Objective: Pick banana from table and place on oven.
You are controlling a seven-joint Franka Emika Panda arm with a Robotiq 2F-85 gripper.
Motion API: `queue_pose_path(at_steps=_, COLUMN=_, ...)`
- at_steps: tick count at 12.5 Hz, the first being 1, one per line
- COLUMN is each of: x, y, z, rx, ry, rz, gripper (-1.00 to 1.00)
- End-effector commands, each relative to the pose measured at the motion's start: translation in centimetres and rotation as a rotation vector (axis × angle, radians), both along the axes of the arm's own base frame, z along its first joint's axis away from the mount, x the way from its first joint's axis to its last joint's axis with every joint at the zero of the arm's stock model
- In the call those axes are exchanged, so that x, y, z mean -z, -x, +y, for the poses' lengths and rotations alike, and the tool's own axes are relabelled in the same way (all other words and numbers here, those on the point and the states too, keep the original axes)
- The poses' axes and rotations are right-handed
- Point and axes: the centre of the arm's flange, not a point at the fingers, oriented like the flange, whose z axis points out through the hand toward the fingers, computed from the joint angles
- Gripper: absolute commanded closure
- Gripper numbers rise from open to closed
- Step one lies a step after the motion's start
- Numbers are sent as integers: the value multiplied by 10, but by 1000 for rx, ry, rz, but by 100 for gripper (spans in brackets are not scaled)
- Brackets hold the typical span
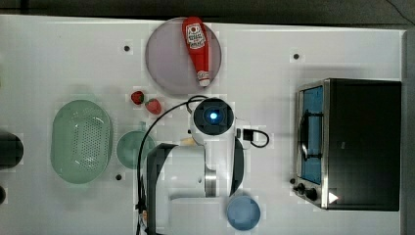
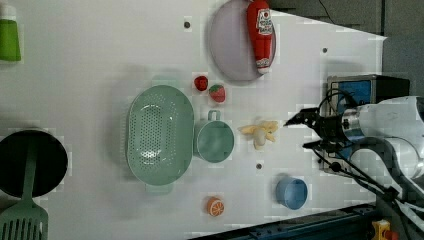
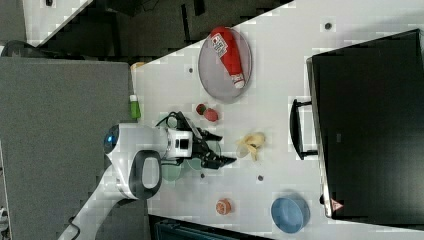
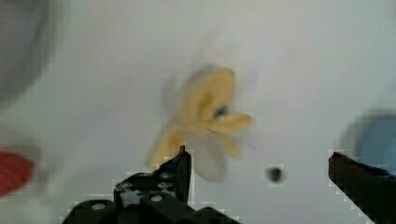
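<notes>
Banana [image 2: 260, 133], pale yellow, curved and partly peeled, lies on smooth white bench [image 2: 90, 80]; black end effector [image 2: 303, 133] hovers nearby, jaws spread wide, holding nothing.

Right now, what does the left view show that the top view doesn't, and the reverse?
Left view alone: the banana lying whole on the table, the open gripper apart from it, an orange slice, a green bottle. Top view alone: the oven top in full. Both: ketchup bottle on its plate, colander, teal cup, blue bowl.
</notes>
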Motion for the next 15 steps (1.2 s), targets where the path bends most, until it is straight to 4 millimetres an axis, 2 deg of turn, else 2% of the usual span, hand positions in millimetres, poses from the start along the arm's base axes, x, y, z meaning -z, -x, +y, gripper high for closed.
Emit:
queue_pose_path(at_steps=1, x=15, y=-7, z=-4, rx=100, ry=-2, rz=-120, gripper=-100)
queue_pose_path(at_steps=3, x=48, y=-3, z=9, rx=146, ry=2, rz=-91, gripper=-100)
queue_pose_path(at_steps=6, x=86, y=1, z=23, rx=132, ry=-7, rz=-71, gripper=-100)
queue_pose_path(at_steps=8, x=105, y=2, z=24, rx=132, ry=-12, rz=-76, gripper=-100)
queue_pose_path(at_steps=10, x=116, y=3, z=22, rx=137, ry=-12, rz=-79, gripper=-100)
queue_pose_path(at_steps=13, x=116, y=2, z=20, rx=141, ry=-13, rz=-94, gripper=-18)
queue_pose_path(at_steps=15, x=117, y=2, z=20, rx=141, ry=-13, rz=-93, gripper=28)
